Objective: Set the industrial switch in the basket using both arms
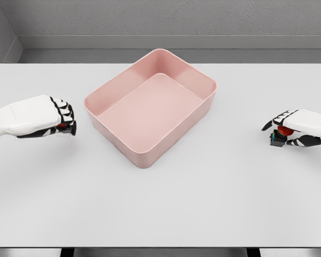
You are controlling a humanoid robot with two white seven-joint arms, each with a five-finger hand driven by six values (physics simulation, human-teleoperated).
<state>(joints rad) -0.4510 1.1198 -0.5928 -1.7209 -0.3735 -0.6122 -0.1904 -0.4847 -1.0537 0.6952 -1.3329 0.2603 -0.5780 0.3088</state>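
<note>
You have one head view, looking steeply down across the white table [160, 203], basket [150, 107] at center frame, far wall along the top.

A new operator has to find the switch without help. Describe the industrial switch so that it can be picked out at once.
On the white table, look right of the pink basket, near the table's right edge. There the right hand closes over the industrial switch, a small dark block with a red button on top. The left hand shows a bit of red too, but the switch is the object in the right hand.
</note>
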